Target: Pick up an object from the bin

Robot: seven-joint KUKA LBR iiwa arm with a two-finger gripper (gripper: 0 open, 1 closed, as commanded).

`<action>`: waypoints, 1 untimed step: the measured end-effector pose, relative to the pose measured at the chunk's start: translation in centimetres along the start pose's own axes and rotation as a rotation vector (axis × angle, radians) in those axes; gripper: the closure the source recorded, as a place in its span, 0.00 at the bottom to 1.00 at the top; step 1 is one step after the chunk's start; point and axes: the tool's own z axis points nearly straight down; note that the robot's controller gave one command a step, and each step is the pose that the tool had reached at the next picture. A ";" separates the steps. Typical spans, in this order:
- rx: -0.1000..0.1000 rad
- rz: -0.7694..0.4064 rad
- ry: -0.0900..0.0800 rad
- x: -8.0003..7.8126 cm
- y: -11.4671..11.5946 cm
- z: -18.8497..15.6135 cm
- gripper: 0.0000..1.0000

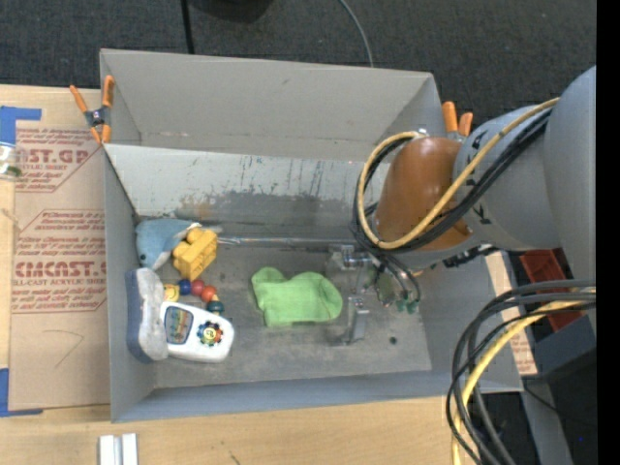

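Observation:
My gripper (353, 303) hangs low over the bin floor at the right, its metal fingers spread apart with nothing between them. Just to its left lies a crumpled green cloth (295, 298), its right edge close to the fingers. Further left rest a yellow toy truck (195, 251), a string of small coloured beads (199, 292) and a white toy phone with coloured buttons (194, 332).
A light blue soft thing (155, 240) lies in the bin's left corner behind the truck. A blue-grey and white brush lies along the left wall beside the phone. The arm with its orange cover and yellow cables comes in over the right rim.

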 end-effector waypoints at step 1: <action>0.000 0.120 -0.012 -1.1 2.1 0.4 0.00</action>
